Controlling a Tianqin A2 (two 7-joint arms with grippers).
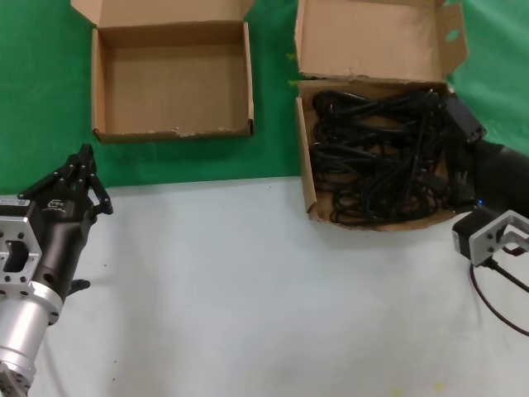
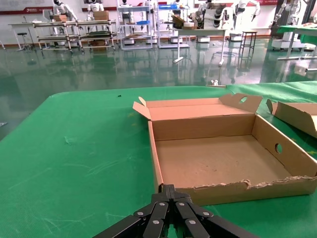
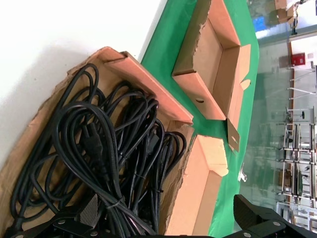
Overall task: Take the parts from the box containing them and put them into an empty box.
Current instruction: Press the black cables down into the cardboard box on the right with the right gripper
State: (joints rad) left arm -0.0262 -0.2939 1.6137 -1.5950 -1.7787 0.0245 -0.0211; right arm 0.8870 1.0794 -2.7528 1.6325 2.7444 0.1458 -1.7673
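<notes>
The box of parts (image 1: 307,178) stands at the right with its tall lid flap up. It is full of coiled black cables (image 1: 380,153). My right gripper (image 1: 456,132) is over the box's right side. In the right wrist view it (image 3: 171,218) is open wide: one finger (image 3: 89,210) is above the cables (image 3: 94,148), the other (image 3: 252,213) is outside over the green cloth. The empty box (image 1: 173,78) stands at the back left and also shows in the left wrist view (image 2: 223,158). My left gripper (image 1: 83,161) is shut and empty just before that box's near corner, as the left wrist view (image 2: 168,193) shows.
The two boxes stand on a green cloth (image 1: 273,124) over the back of the table. The front is a white surface (image 1: 248,289). A loose black cable (image 1: 496,294) hangs from my right arm at the right edge.
</notes>
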